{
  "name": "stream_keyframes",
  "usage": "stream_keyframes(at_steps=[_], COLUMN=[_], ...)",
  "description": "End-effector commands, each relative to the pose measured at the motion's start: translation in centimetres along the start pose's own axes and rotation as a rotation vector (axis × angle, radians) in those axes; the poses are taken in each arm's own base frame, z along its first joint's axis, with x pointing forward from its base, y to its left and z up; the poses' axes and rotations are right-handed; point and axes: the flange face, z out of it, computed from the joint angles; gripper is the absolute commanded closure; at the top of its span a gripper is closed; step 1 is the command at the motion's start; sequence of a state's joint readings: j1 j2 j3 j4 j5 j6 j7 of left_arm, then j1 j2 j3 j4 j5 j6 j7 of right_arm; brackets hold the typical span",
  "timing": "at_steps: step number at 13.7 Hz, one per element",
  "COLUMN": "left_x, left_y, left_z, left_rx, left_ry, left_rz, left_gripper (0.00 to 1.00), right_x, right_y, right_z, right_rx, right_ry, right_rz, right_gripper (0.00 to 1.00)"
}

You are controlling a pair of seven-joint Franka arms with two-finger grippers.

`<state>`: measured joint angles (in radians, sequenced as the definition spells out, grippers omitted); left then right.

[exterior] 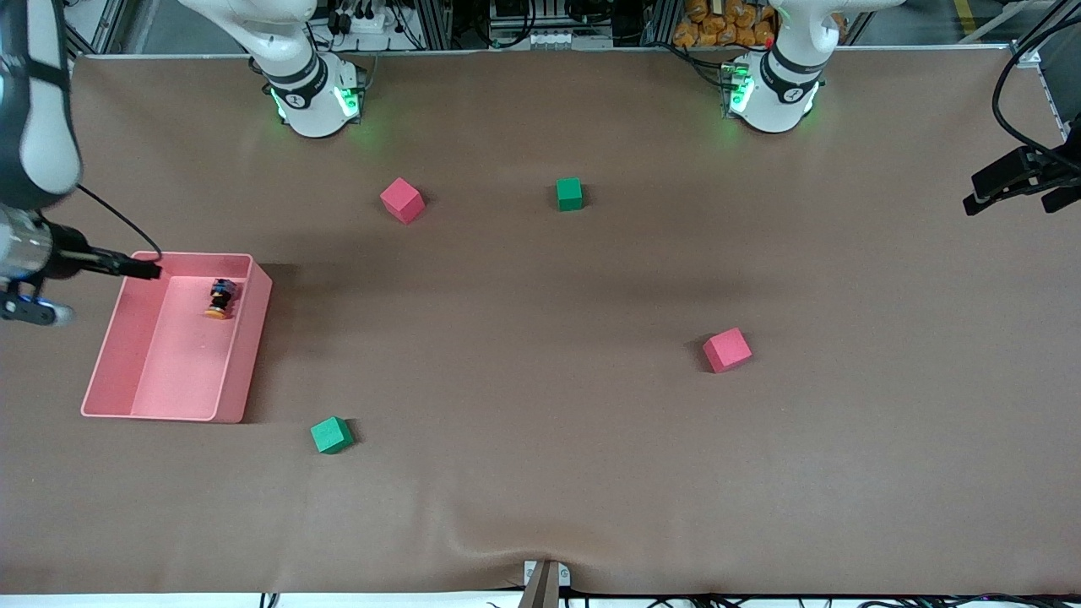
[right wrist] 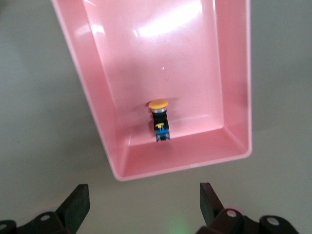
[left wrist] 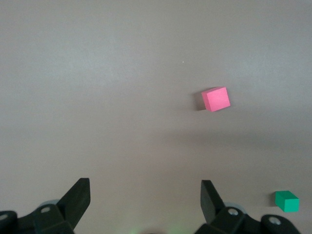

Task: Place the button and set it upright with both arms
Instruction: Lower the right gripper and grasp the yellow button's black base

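The button lies on its side in a pink tray at the right arm's end of the table. Its orange cap points toward the front camera and its black-and-blue body lies near the tray's short wall. My right gripper hangs open high over that wall, with nothing between its fingers. My left gripper is open and empty, high over the left arm's end of the table, away from the button.
Two red cubes and two green cubes are scattered on the brown table. The left wrist view shows a red cube and a green cube.
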<state>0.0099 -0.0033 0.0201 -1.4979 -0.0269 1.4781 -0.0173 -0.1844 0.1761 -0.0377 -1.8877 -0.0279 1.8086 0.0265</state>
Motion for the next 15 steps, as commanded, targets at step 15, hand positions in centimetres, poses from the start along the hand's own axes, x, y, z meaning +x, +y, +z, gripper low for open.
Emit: stream_keyframes(at_steps=[15], left_x=[-0.3], left_y=[-0.2], left_z=[-0.6], left_rx=[0.011], left_ry=[-0.006], left_rz=[0.031], left_gripper=[0.00], right_x=[-0.9], right_y=[2.1], right_z=[21.4], right_rx=[0.029], right_ry=[0.123], right_rz=[-0.122], right_gripper=[0.00])
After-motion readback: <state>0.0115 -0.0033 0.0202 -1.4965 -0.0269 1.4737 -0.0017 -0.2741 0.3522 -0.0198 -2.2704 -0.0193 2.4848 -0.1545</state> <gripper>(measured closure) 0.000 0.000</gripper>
